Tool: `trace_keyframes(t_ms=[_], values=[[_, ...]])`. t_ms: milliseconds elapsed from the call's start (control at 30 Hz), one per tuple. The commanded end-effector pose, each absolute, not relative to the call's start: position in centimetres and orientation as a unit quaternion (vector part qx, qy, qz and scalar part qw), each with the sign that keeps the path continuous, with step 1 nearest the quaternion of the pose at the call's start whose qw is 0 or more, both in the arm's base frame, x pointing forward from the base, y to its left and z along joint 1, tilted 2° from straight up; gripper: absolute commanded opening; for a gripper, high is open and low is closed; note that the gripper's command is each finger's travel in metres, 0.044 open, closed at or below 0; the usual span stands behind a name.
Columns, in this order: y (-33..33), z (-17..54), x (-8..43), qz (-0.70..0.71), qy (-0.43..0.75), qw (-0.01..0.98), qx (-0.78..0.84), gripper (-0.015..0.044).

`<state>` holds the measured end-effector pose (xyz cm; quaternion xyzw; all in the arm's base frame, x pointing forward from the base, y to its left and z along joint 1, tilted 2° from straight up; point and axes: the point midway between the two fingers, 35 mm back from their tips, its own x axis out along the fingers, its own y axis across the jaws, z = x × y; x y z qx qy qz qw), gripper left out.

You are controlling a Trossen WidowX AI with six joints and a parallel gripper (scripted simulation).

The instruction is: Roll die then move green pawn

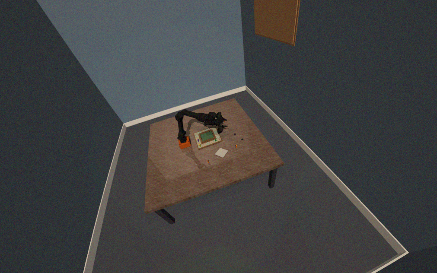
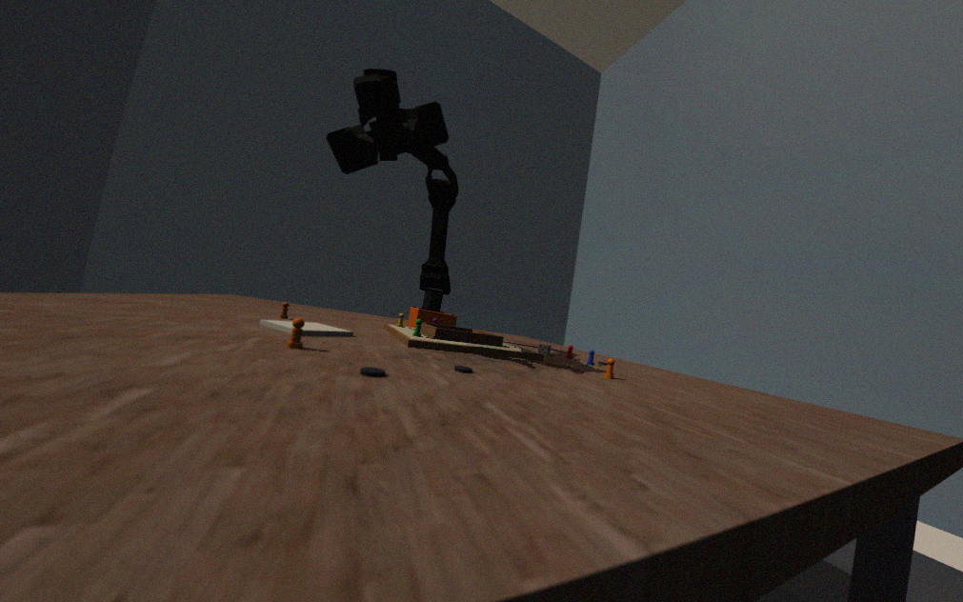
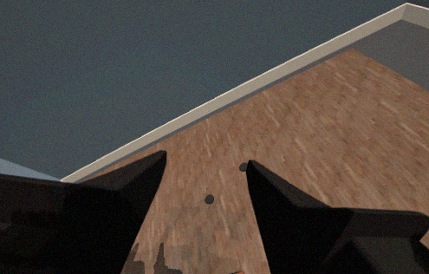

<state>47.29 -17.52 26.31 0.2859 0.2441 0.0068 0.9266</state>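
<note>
My gripper [image 1: 227, 122] [image 2: 391, 135] [image 3: 207, 161] is open and empty, high above the table and beyond the board. The die [image 2: 544, 348] lies on the table near the board's right end in the exterior view; its top is not readable, and the arm hides it in the top view. The green pawn [image 1: 215, 140] [image 2: 416, 328] stands upright on the board [image 1: 209, 144] [image 2: 462, 346], at a corner. The green-floored tray [image 2: 470, 335] with wooden walls sits in the board's middle and looks empty. The arrows are too small to make out.
Yellow pawn [image 1: 199, 145] [image 2: 400, 320] and purple pawn [image 1: 198, 139] are on the board. Red pawn [image 2: 570, 351], blue pawn [image 2: 591, 358] and several orange pawns [image 1: 236, 146] [image 2: 296, 333] stand off it. Two black discs [image 1: 242, 139] [image 2: 372, 371] [image 3: 209, 198] and a white pad [image 1: 221, 152] lie nearby.
</note>
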Motion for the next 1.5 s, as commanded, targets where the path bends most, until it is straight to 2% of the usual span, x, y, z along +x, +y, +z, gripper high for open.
trace_keyframes(t_ms=[0, 167, 400, 567, 800, 1000, 1467], values=[[-11.1, 23.2, 48.6, 0.042, 0.310, 0.910, 0.271, 0.0275], [-2.5, 19.9, 48.5, 0.091, 0.388, 0.885, 0.239, 0.0275], [8.6, 15.2, 45.7, 0.145, 0.495, 0.843, 0.154, 0.0275], [15.7, 12.1, 41.7, 0.180, 0.563, 0.804, 0.064, 0.0275], [23.7, 8.3, 33.1, 0.225, 0.630, 0.738, -0.089, 0.0275], [26.9, 6.3, 26.4, 0.252, 0.651, 0.681, -0.221, 0.0275], [26.9, 3.8, 26.7, 0.253, 0.651, 0.679, -0.226, 0.0275]])
